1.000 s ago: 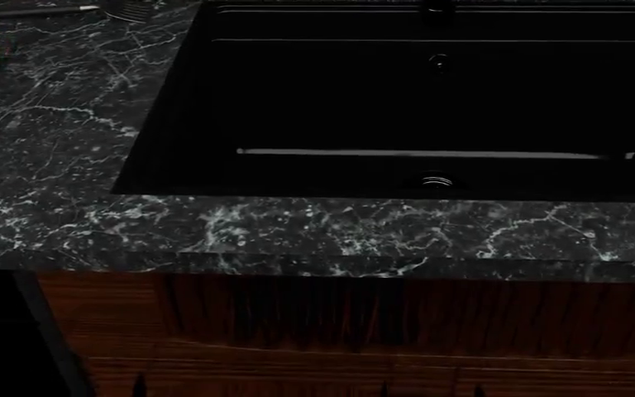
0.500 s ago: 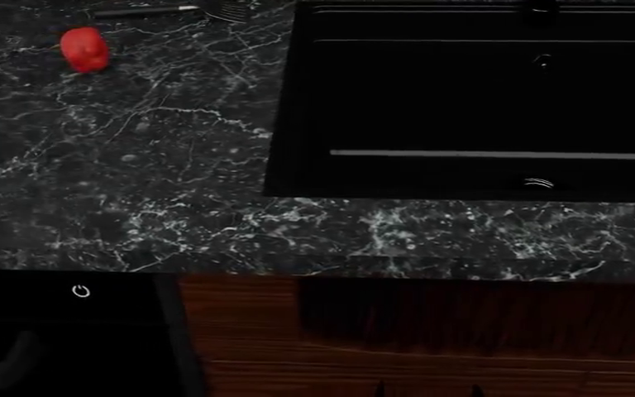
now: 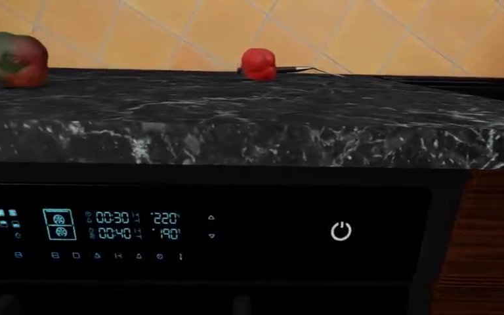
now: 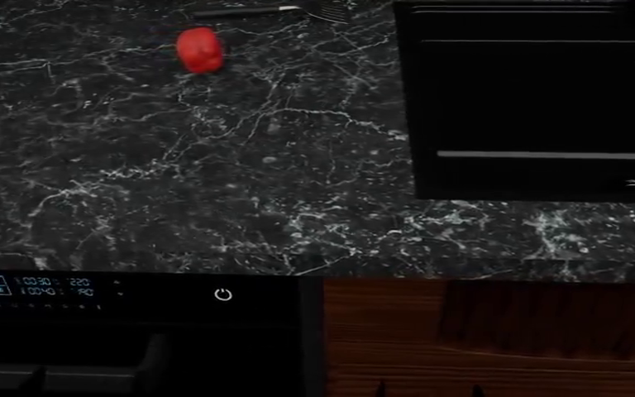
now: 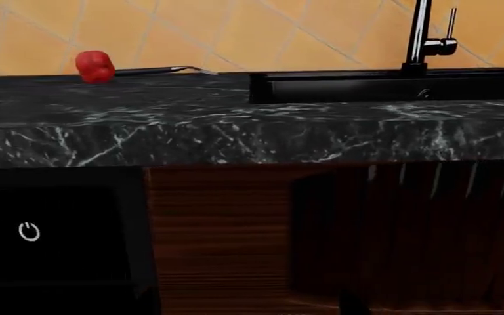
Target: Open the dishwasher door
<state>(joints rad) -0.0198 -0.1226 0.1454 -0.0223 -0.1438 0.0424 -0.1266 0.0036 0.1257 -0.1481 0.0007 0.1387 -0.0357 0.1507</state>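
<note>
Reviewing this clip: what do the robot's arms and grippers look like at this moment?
Almost nothing of them shows. The head view has only two small dark tips poking up at its bottom edge, in front of the wood cabinet panel; they may be fingertips, but colour detail, cables and markings cannot be made out. No arm links are visible in any view.

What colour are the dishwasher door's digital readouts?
Cyan on the glossy black dishwasher door; clearest in the left wrist view.
</note>
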